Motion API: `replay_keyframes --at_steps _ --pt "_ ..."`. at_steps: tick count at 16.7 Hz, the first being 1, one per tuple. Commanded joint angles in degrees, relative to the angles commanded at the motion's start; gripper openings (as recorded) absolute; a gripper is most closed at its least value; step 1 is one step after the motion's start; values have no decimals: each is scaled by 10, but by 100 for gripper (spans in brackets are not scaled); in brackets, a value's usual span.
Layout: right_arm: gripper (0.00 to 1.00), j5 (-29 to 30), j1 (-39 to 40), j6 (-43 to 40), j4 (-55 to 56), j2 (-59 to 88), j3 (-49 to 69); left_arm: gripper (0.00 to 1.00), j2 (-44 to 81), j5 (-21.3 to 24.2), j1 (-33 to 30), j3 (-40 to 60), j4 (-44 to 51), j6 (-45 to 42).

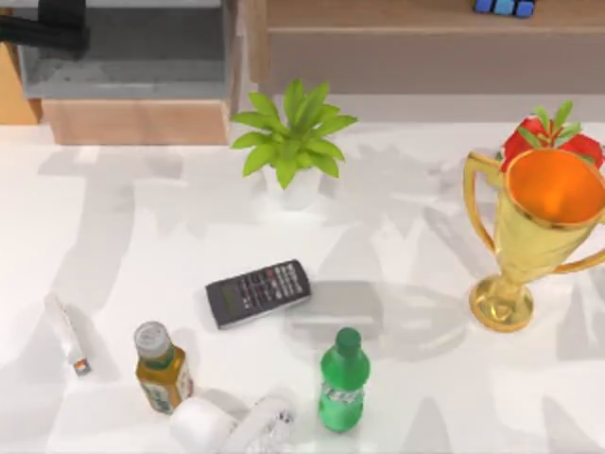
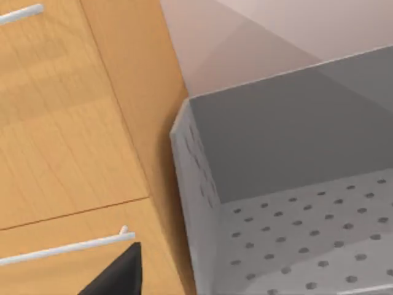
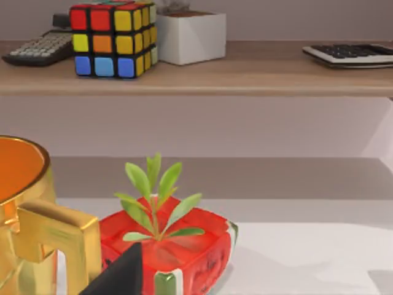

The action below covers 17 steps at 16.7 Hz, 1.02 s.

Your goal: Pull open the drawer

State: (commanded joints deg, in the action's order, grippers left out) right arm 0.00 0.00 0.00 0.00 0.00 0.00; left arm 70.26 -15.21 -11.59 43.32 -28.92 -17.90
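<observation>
The drawer (image 1: 123, 4) is in the orange-brown wooden cabinet at the top view's left edge, mostly cut off. My left gripper (image 1: 59, 34) is a dark shape over the back left part of a grey-lined box (image 1: 123, 59) with a light tan wood front. In the left wrist view a dark part of that gripper (image 2: 120, 275) lies next to a thin white bar (image 2: 61, 247) on orange-brown wood, beside the box's perforated grey wall (image 2: 288, 246). My right gripper (image 3: 123, 273) hangs near the red pot.
On the white table stand a green plant (image 1: 293, 132), a gold trophy (image 1: 529, 236), a red pot with a sprig (image 1: 553, 137), a calculator (image 1: 257, 291), a green bottle (image 1: 342, 380), a brown bottle (image 1: 163, 367) and a white roll (image 1: 203, 424). A shelf (image 1: 397, 19) runs along the back right.
</observation>
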Motion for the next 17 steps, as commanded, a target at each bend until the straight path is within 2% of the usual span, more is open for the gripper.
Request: replay_keyframes --at_steps 6,10,14,17 --pt "100 0 0 0 0 0 0 100 275 177 200 97 -168 -349" --pt "100 0 0 0 0 0 0 100 446 295 294 150 -274 -561" --pt "100 0 0 0 0 0 0 100 562 385 342 185 -354 -691" --pt "100 0 0 0 0 0 0 100 602 417 355 196 -382 -727"
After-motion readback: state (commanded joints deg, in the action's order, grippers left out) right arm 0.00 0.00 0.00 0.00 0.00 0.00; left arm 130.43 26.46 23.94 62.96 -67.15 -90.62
